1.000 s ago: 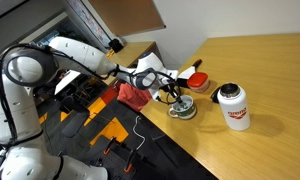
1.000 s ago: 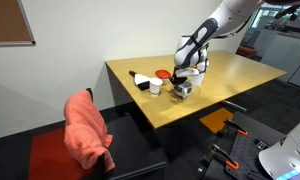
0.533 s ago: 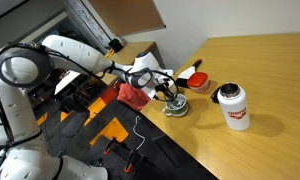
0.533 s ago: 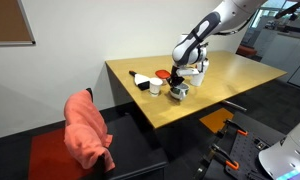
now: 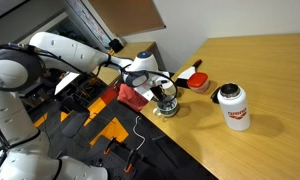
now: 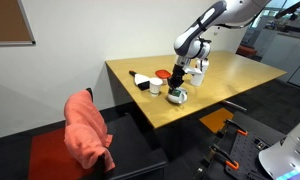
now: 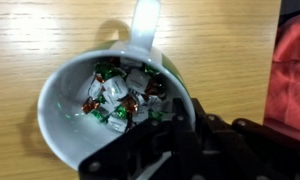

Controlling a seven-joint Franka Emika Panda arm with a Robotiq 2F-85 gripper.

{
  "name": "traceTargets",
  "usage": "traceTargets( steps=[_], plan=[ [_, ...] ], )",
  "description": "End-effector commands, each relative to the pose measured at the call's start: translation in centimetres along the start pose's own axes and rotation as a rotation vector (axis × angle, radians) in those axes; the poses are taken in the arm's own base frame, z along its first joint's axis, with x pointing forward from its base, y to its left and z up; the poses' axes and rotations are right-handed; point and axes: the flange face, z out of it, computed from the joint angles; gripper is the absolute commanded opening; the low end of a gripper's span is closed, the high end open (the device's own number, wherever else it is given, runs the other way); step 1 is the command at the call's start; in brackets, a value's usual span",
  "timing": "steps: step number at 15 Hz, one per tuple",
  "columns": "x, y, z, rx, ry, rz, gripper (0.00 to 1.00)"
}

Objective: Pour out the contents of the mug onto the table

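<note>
Mug (image 7: 62, 112) (wrapped sweets (image 7: 120, 95) inside) upright at the table (image 7: 50, 30) edge, arm (image 5: 80, 52) reaching down, gripper (image 7: 176, 130) seemingly clamped on its rim.

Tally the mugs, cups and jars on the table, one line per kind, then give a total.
mug: 1
small cup: 1
jar: 1
Total: 3

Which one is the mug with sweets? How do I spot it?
Find the big wooden table and look at its edge by the robot arm. There, under the gripper, is the mug: short, pale, with a handle and shiny wrapped sweets inside. The white jar nearby is taller, with a red label.
</note>
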Motion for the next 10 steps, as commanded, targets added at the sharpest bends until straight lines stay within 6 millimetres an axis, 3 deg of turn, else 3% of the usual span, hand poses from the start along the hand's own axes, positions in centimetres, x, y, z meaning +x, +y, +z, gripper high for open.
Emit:
traceTargets(
  steps=[1,10],
  plan=[
    [-0.8,-0.1,-2.8,0.165,-0.015,-0.038,0.03],
    [-1.1,2.2,-3.4,0.521,-0.034,-0.084,0.03]
  ],
)
